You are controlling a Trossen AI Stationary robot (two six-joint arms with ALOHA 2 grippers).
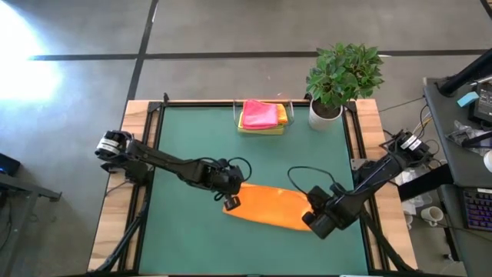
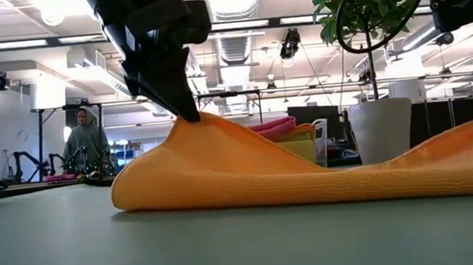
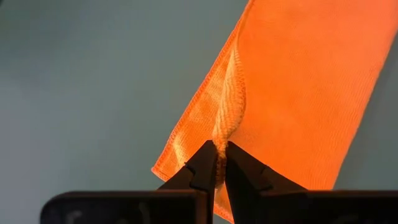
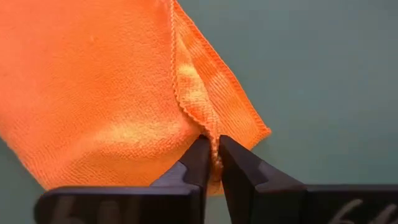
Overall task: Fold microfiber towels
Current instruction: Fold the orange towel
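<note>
An orange towel [image 1: 269, 205] lies stretched across the near part of the green table mat [image 1: 192, 131], between the two arms. It is long and narrow as it lies, running from the left gripper toward the right one, slanting a little nearer the front edge on the right side. In the low view the cloth [image 2: 309, 173] rests on the mat along most of its length, but its left end rises to a peak where it is pinched and lifted.

The left gripper [image 1: 231, 201] is clamped on that end of the towel; its wrist view shows the two dark fingers [image 3: 202, 171] closed tightly on a fold of the orange edge [image 3: 227, 118], with the rest of the cloth spreading away over the mat. The right gripper [image 1: 314, 221] is clamped on the opposite end; its wrist view shows its fingers [image 4: 198, 163] pressed together on a hemmed corner of the towel [image 4: 112, 93].

At the far edge of the mat, well apart from the orange towel, a small stack of towels [image 1: 263, 117] sits with a pink one on top and yellow beneath it. Just to its right a potted plant [image 1: 342, 77] in a white pot stands at the far right corner of the table.

In the room behind the table, a person [image 2: 87, 141] stands at a distance.
</note>
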